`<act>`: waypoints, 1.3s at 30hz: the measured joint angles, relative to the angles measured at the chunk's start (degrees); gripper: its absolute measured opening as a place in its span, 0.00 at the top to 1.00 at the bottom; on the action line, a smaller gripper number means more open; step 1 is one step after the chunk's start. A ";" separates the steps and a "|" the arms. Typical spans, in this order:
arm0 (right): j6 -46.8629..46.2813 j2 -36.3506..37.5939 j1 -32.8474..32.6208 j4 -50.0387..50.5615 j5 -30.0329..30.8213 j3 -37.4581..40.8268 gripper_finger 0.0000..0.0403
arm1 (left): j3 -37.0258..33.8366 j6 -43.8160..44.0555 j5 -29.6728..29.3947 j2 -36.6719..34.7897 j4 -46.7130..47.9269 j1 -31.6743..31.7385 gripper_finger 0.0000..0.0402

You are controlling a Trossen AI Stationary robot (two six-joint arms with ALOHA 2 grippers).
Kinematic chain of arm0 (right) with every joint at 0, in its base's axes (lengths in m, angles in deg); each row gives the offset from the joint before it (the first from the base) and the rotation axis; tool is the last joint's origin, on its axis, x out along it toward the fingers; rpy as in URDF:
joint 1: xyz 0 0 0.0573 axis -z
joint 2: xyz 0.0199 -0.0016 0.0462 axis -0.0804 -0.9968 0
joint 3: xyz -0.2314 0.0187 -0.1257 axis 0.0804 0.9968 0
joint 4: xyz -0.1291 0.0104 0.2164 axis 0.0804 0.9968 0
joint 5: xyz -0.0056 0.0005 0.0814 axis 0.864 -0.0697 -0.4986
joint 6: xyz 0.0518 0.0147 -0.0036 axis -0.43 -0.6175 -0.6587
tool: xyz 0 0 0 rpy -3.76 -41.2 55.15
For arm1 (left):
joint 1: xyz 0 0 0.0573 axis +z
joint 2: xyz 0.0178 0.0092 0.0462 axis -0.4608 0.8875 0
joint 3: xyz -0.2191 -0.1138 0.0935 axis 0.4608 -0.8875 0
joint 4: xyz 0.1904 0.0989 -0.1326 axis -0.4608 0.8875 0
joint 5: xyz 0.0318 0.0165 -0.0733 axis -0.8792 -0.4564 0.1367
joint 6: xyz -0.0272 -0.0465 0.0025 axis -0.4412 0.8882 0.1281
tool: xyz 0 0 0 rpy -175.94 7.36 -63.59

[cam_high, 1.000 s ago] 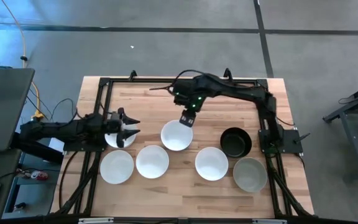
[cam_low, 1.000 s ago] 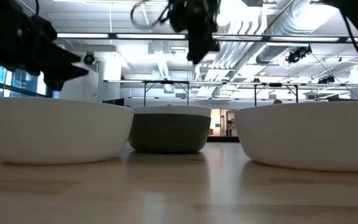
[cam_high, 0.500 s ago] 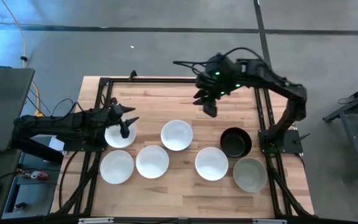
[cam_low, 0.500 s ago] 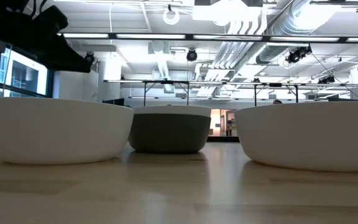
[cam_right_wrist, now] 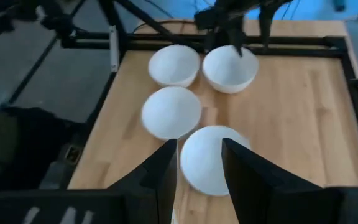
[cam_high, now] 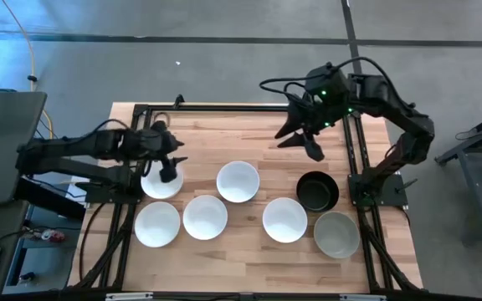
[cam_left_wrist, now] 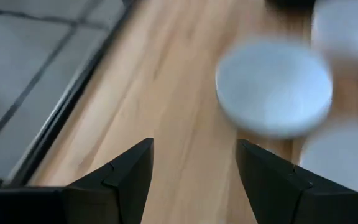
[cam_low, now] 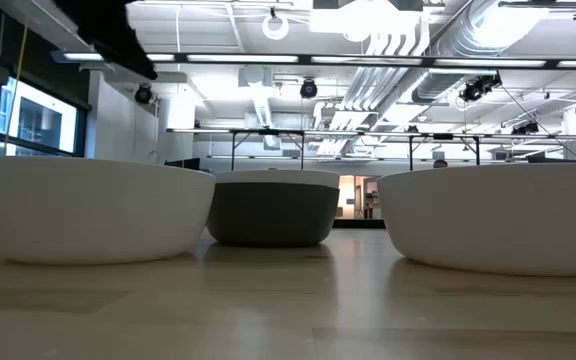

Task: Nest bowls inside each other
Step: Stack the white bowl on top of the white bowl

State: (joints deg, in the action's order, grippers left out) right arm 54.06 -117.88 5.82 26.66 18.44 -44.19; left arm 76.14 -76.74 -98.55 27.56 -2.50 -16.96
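Seven bowls on the table — none nested. We count five white ones: one under the left gripper, one mid-table, three in the front row. We log the black bowl and grey bowl at the right. Left fingers spread, holding nothing. Right gripper is raised over the back of the table — fingers parted, empty.

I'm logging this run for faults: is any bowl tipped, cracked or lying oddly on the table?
Nothing stands out. All seven bowls sit upright and separate, none nested yet: five white ones, e.g. the middle white bowl, the black bowl and the grey bowl. No damage is visible. The left gripper is above the leftmost white bowl.
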 joint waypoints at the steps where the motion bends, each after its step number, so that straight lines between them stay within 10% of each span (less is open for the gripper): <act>1: 0.12 0.32 0.00 0.61 -0.77 0.00 0.70 | 2.23 -2.17 -0.13 1.46 5.37 -0.01 0.46; 9: 4.19 3.89 -1.95 1.09 -5.74 0.00 0.70 | 6.38 -9.82 -8.69 3.63 21.57 4.51 0.46; 22: 5.64 16.99 -6.80 -6.22 -6.75 1.42 0.70 | 4.01 -15.43 -0.93 2.96 23.19 16.67 0.46; 39: -3.83 46.28 -7.21 -22.56 16.35 37.10 0.71 | -3.87 -21.22 1.10 -0.61 18.72 20.46 0.46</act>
State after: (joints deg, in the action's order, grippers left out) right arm 50.23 -71.60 -1.39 4.10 34.79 -7.09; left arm 72.27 -97.95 -97.45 26.95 16.22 3.51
